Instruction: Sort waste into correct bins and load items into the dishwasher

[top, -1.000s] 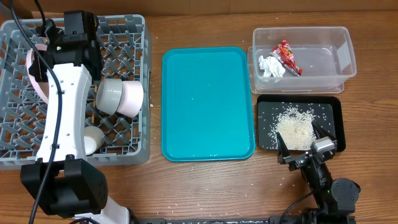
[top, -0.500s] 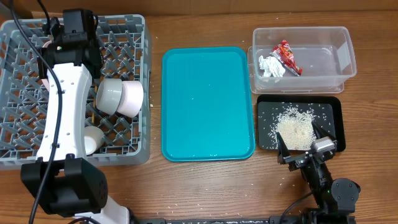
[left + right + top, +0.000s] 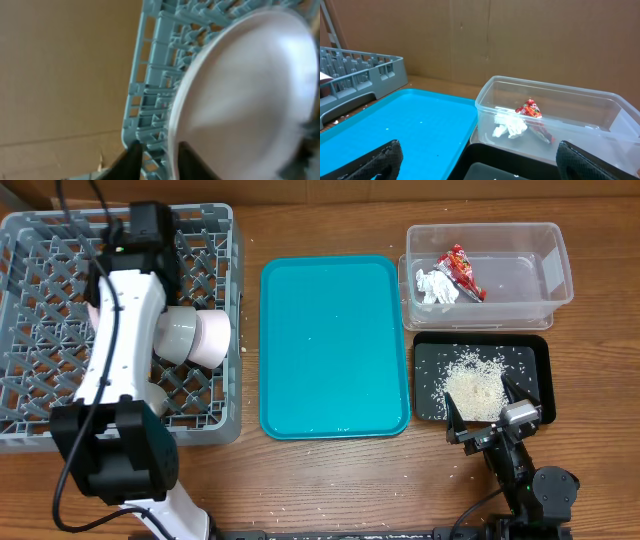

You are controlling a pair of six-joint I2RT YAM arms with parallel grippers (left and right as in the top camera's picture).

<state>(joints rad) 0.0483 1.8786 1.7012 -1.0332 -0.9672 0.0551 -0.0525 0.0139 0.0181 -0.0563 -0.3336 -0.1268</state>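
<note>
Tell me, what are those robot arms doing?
The left one is loading dishes. The left gripper is over the grey dish rack with a white plate rim between its fingers; bowls already lie in the rack. The right gripper hangs open by the black tray of rice. The red wrapper and tissue sit in the clear tub.

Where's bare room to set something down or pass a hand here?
Teal tray: nearly bare edge to edge, right of the dish rack. Clear tub: right half free; wrapper and tissue crowd its left. Black tray: rice mid-tray, bare right edge. Rack crowded: bowls, left arm over it.
</note>
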